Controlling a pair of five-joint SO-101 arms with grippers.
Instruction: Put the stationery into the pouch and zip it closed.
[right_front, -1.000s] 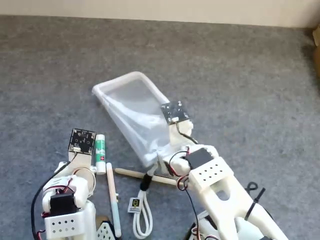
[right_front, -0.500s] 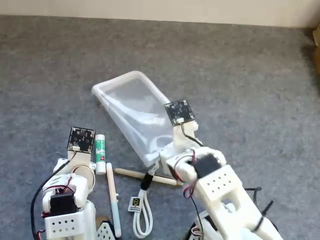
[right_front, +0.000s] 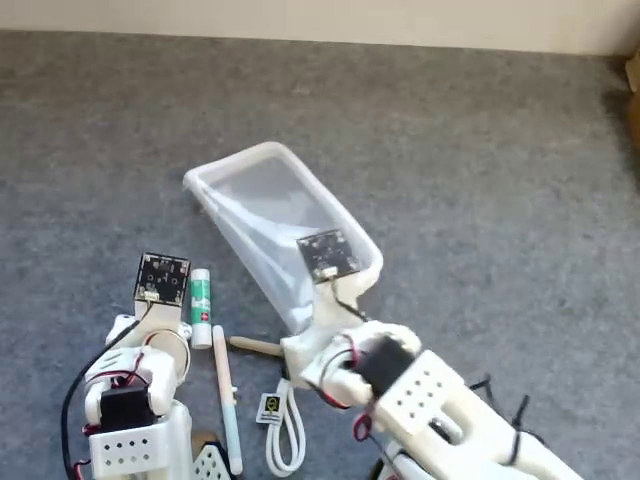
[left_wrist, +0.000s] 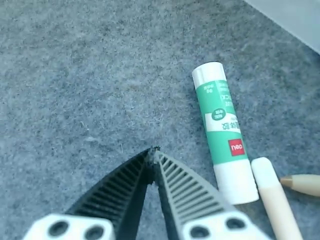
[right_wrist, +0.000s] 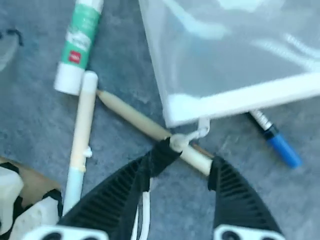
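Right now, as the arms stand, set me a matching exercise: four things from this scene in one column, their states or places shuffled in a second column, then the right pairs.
Column one
1. glue stick
2. marker
3. left pincer
4. right pincer

Column two
A. open, above the pencil
B. shut, over grey carpet
C. one end hidden at the edge of the pouch
D. green and white, lying flat

Pairs: 1-D, 2-C, 3-B, 4-A.
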